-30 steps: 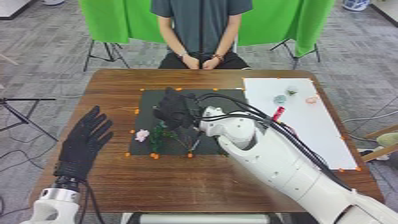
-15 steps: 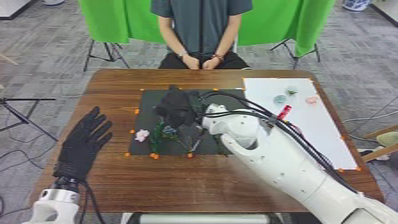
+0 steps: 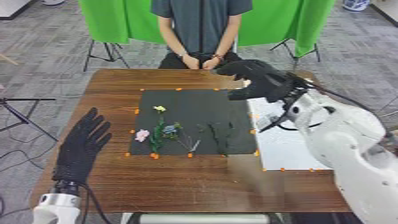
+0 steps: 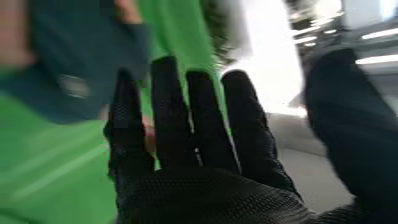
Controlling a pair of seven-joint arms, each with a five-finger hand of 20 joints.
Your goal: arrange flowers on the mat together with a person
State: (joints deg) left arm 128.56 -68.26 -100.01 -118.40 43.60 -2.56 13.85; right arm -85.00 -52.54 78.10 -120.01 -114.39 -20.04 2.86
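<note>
The right hand and left hand are empty, fingers straight. Flowers lie on the black mat.

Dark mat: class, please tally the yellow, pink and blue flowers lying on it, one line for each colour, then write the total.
Yellow flower: 1
Pink flower: 1
Blue flower: 1
Total: 3
</note>
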